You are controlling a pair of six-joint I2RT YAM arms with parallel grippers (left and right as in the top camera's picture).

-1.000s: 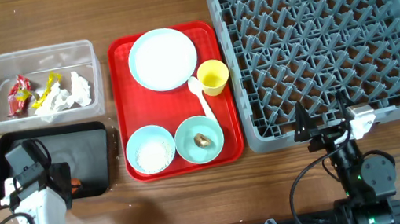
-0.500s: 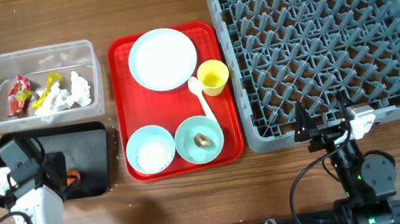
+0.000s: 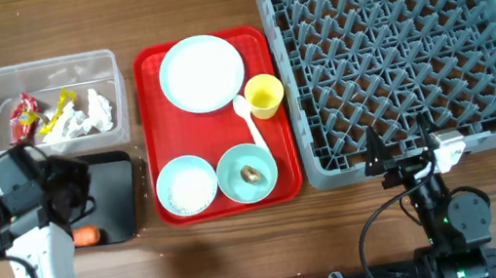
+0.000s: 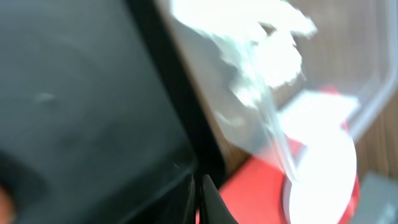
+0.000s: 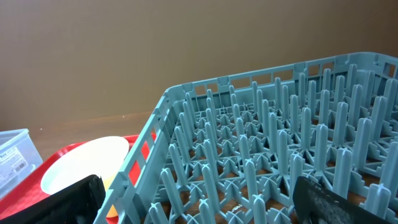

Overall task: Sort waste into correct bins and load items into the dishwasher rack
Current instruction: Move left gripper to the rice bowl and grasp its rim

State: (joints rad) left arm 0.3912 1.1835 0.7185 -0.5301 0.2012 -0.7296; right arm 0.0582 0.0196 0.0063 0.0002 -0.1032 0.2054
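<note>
Waste-sorting step: the carrot (image 3: 86,236) lies in the black bin (image 3: 114,192), left pincer (image 4: 199,198) clenched empty above (right pincer (image 3: 397,145) gapes wide). Next probably calls for opening on the way to the red tray.

Overhead: looking straight down from high up, taking in the whole table (image 3: 246,258) with clear tub (image 3: 35,65), black tub (image 3: 113,194), red tray (image 3: 154,123), plate (image 3: 202,73) and grey rack (image 3: 392,48). Left wrist: hanging very close over the black tub, facing out toward clear tub and plate, blurring heavily. Right wrist: sitting low by the rack's near wall, looking across it, catching the same plate, tray and clear tub corner at left.
</note>
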